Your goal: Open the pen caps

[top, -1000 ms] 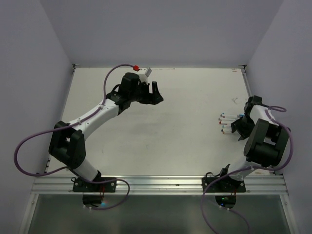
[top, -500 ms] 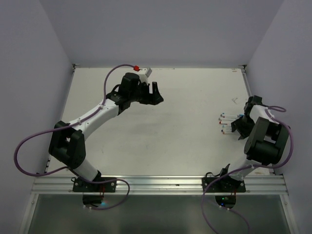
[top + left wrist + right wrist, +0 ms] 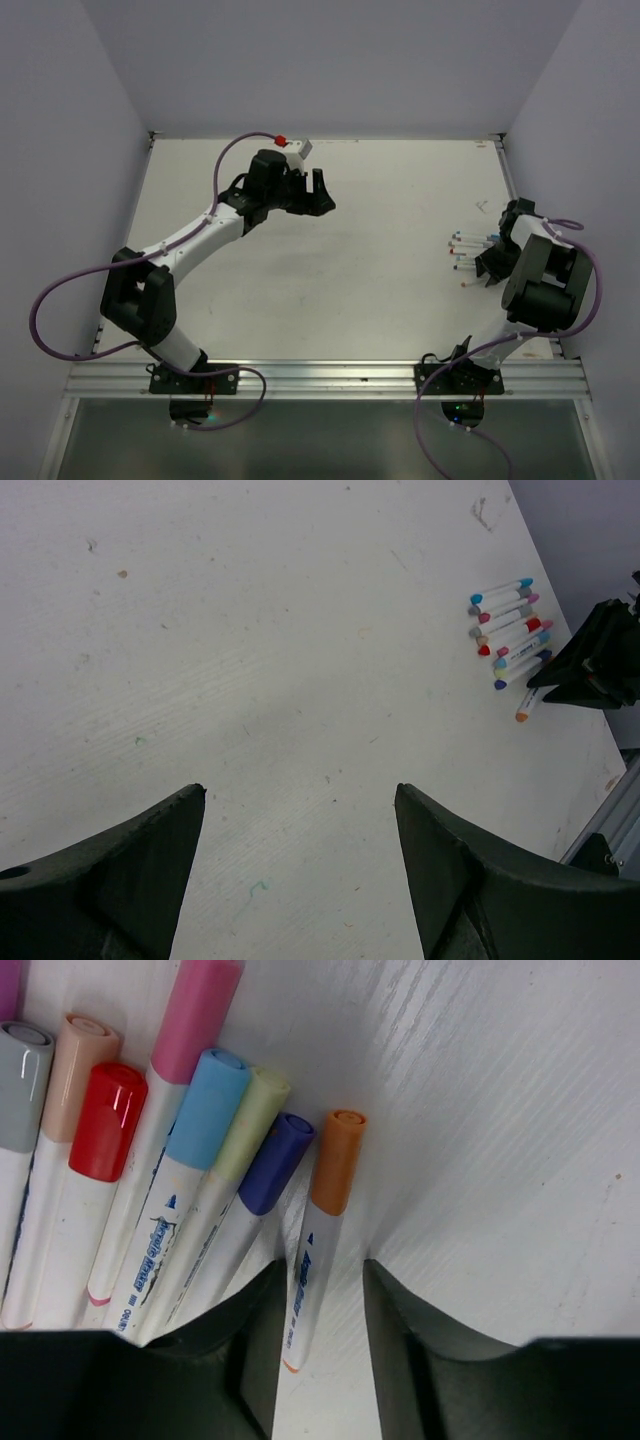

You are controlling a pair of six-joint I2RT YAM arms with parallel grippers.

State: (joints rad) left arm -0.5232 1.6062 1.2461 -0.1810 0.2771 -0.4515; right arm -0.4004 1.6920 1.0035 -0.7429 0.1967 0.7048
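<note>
Left tool (image 3: pixel 320 192) spread above table (image 3: pixel 380 285), right tool (image 3: pixel 484 262) at pens (image 3: pixel 462 241) by right edge

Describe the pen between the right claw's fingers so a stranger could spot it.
Look to the table's right edge, where a row of white pens lies. The right claw straddles the pen at the row's near end, beside a dark blue cap; it alone has a bright orange cap.

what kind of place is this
Probably a robot lab cell: a left arm and right arm bolted to a metal rail at a white table, plain walls boxing it in, and capped pens laid out as props.
</note>
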